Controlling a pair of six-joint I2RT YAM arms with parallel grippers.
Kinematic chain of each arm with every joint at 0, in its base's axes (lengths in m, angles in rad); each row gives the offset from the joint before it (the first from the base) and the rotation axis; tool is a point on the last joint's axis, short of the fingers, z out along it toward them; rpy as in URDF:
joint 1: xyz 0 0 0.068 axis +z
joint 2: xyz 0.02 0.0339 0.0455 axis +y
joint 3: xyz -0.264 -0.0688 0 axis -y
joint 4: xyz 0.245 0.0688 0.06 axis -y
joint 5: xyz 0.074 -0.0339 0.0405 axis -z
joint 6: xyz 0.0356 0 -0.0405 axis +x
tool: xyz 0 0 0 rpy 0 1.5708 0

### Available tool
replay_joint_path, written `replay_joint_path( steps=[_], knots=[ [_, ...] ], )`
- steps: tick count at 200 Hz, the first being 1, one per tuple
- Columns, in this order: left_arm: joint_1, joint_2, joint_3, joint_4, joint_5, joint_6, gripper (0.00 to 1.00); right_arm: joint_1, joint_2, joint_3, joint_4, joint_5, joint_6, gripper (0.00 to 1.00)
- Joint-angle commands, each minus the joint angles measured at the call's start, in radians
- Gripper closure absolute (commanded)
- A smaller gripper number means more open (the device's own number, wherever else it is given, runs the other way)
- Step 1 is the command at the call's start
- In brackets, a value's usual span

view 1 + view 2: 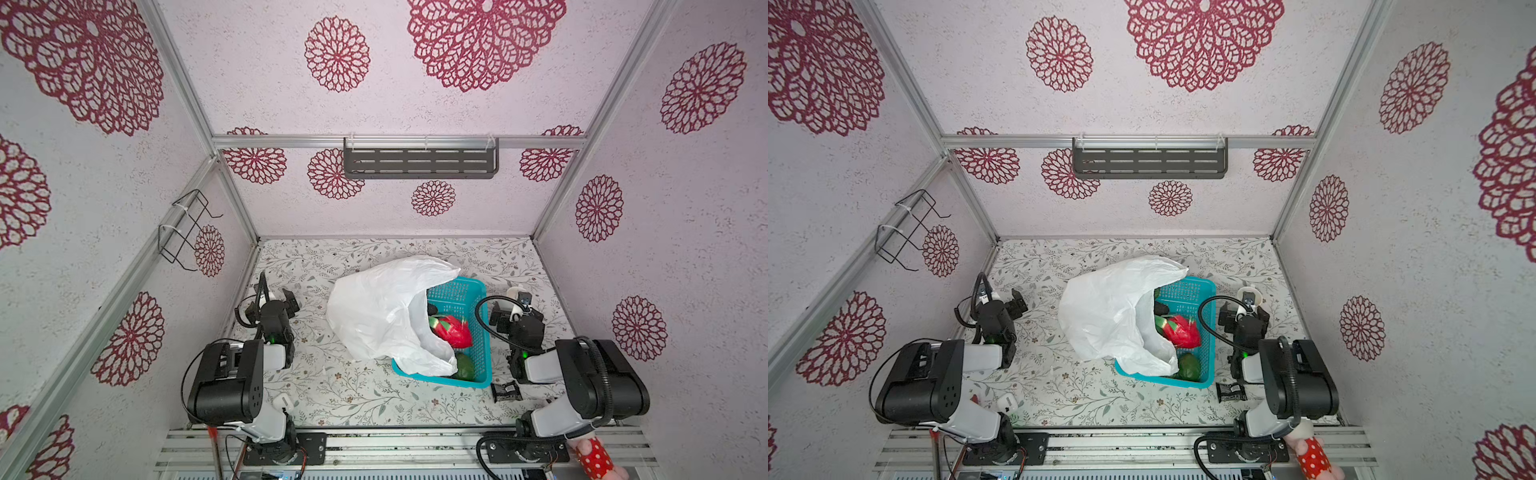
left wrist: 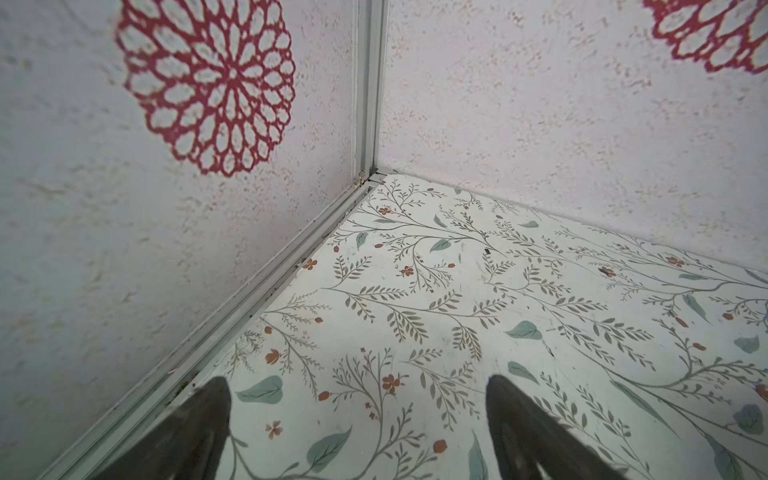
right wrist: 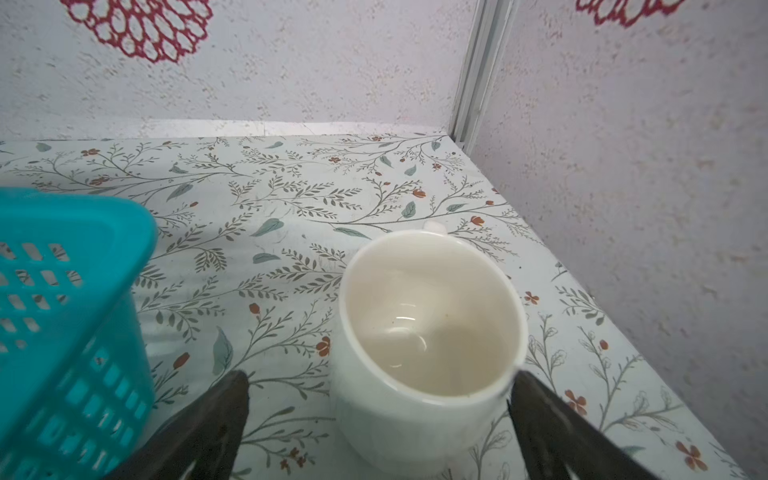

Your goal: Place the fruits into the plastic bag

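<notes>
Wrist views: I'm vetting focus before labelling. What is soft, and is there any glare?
Left wrist view: left pincer blurred at the frame edge, table print sharp. Right wrist view: right pincer and teal basket soft, white mug crisp with small glints inside. Both evenly lit, no harsh glare.

Mid-counter (image 1: pixel 353 399), the plastic bag (image 1: pixel 374 316) drapes over the left side of the basket (image 1: pixel 457 291); a dragon fruit (image 1: pixel 455 330) and an oval fruit (image 1: pixel 465 368) lie inside, with a mug (image 3: pixel 428 324) standing to the right.
</notes>
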Motion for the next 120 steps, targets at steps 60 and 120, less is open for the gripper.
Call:
replay_joint_path(
  steps=[60, 120],
  knots=[
    [-0.002, -0.007, -0.003, 0.014, 0.002, 0.017, 0.03, -0.002, -0.013, 0.016, 0.030, -0.028, 0.012, 0.01],
    [-0.003, -0.007, -0.001, 0.015, 0.001, 0.016, 0.03, -0.002, -0.013, 0.017, 0.030, -0.028, 0.012, 0.01]
  ],
)
